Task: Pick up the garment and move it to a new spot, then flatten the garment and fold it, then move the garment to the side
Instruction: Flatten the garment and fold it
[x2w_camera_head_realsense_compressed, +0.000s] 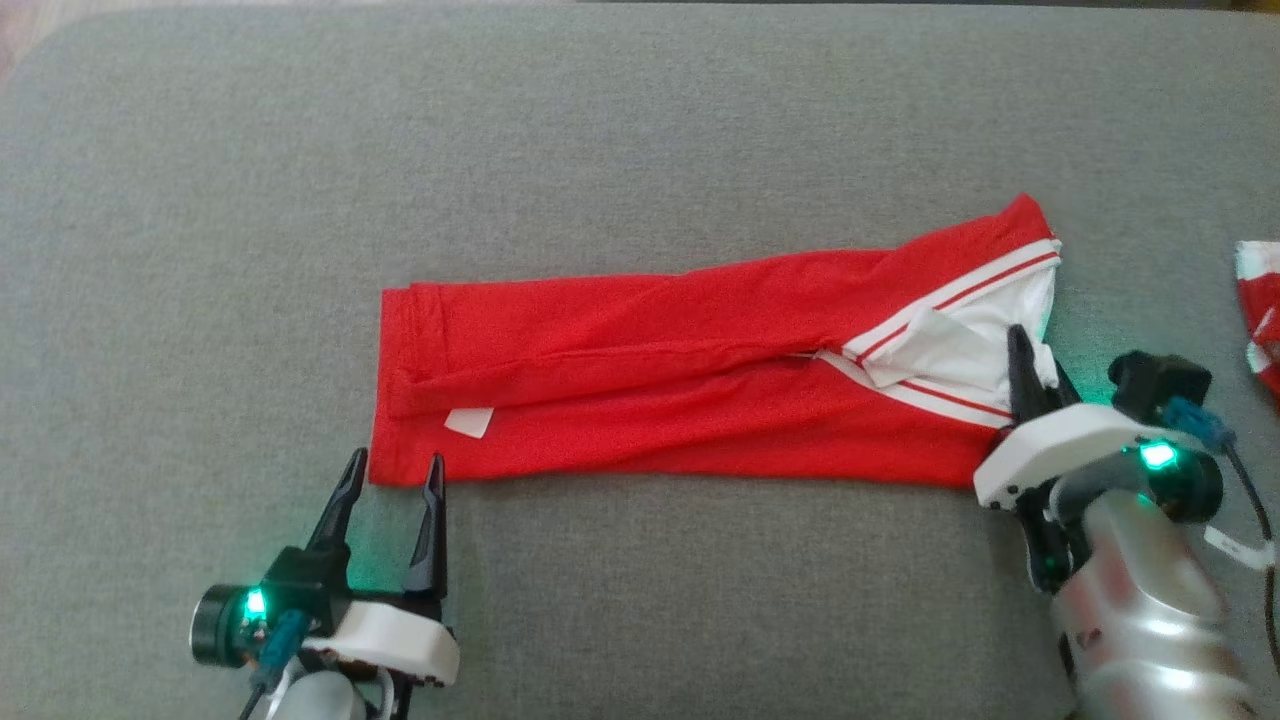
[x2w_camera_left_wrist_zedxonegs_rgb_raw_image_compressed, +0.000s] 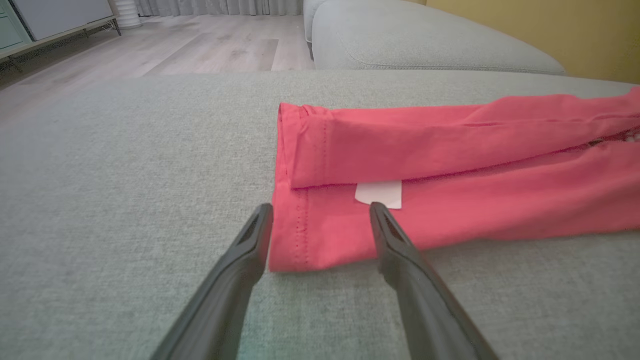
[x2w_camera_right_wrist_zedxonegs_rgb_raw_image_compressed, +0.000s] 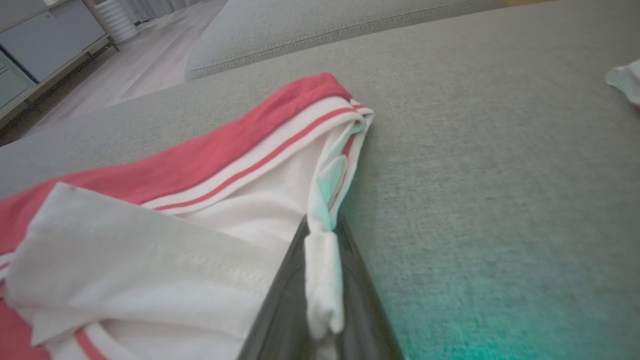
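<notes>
A red garment with white, red-striped trim lies folded into a long strip across the grey cushion. My left gripper is open, its fingers straddling the near left corner of the garment, just short of a small white tag. At the right end my right gripper is shut on the white edge of the garment, pinching a fold of cloth between its fingers. The striped band runs up and away from that hold.
Another red-and-white piece of cloth lies at the cushion's far right edge. A second grey cushion and wooden floor are beyond the far edge. Bare grey fabric stretches behind and in front of the garment.
</notes>
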